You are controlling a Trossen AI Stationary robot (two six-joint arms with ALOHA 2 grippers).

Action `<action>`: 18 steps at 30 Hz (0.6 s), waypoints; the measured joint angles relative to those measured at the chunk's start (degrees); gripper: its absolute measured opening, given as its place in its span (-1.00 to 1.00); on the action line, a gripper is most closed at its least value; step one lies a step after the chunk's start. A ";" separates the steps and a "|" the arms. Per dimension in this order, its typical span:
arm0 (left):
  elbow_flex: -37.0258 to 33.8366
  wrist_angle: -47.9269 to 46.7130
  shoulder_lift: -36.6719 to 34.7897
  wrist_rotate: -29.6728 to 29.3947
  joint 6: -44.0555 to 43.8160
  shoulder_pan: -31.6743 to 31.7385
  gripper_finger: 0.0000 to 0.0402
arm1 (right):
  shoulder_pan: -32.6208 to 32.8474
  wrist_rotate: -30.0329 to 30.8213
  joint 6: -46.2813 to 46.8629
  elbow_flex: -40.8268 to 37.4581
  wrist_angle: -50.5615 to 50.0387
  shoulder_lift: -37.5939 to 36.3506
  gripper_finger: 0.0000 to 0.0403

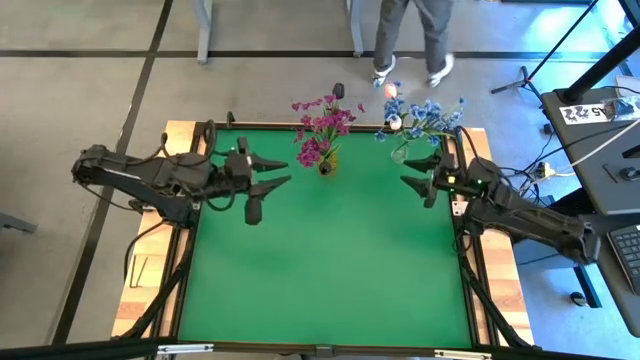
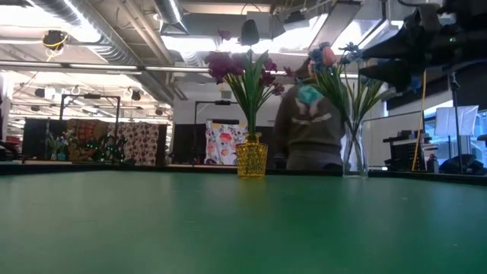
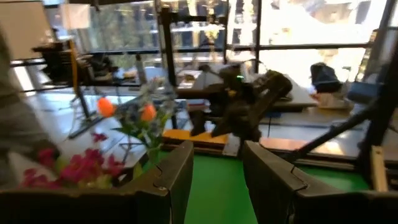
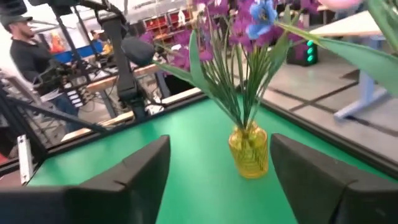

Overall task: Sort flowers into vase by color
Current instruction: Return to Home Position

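Observation:
Magenta flowers [image 1: 320, 130] stand with their stems in a yellow vase [image 1: 326, 165] at the far middle of the green table. To its right, blue flowers [image 1: 428, 117] and a pale pink tulip [image 2: 327, 55] stand in a clear vase [image 2: 354, 156]. My left gripper [image 1: 273, 172] hovers open, level, left of the yellow vase. My right gripper [image 1: 416, 171] hovers open on the yellow vase's right, near the clear vase. In the right wrist view the yellow vase [image 4: 249, 149] shows ahead between the open fingers [image 4: 143, 171], apart from them. Neither gripper holds anything.
A person [image 1: 412, 35] stands just beyond the far edge, behind the vases [image 2: 308, 122]. The green mat [image 1: 330, 270] lies bare over the middle and near half. Wooden borders [image 1: 140, 290] run along the left and right sides.

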 joint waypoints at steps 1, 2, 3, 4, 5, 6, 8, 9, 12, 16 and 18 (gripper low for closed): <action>0.00 -0.36 -0.14 -0.91 -0.34 0.00 -0.33 | 2.27 2.70 -0.02 0.00 0.52 0.00 0.35; 0.00 -0.76 -0.20 -1.62 -0.53 0.00 -0.33 | 4.75 5.02 -0.08 0.00 0.87 0.02 0.30; 0.00 -1.63 -0.28 -2.14 -0.63 0.00 -0.33 | 7.24 7.19 -0.31 0.00 1.18 0.04 0.25; -0.17 -2.20 -0.29 -2.59 -0.95 -0.06 -0.33 | 9.78 9.46 -0.65 0.00 1.55 0.04 0.21; -0.58 -2.13 -0.30 -2.89 -1.28 -0.21 -0.33 | 12.46 11.74 -1.12 0.00 1.96 0.04 0.17; -1.07 -2.04 -0.39 -3.27 -1.40 -0.36 -0.33 | 15.11 14.12 -1.59 0.00 2.29 0.04 0.13; -2.22 -2.12 -1.03 -5.72 -1.73 -0.67 -0.33 | 20.35 19.41 -3.02 0.00 2.58 0.10 0.07; -3.01 -2.00 -1.61 -7.26 -2.00 -1.10 -0.33 | 22.95 21.91 -3.69 0.00 2.54 0.12 0.04; -6.03 -1.58 -4.66 -9.18 -2.04 -1.70 -0.36 | 29.72 27.06 -6.50 0.00 2.59 0.09 -0.02; -13.15 2.10 -10.18 -8.00 -2.93 -1.97 -0.51 | 35.67 28.36 -10.28 0.00 2.63 0.09 -0.11; -17.94 5.50 -12.95 -6.94 -2.90 -1.76 -0.61 | 37.45 27.89 -11.71 0.00 2.57 0.09 -0.17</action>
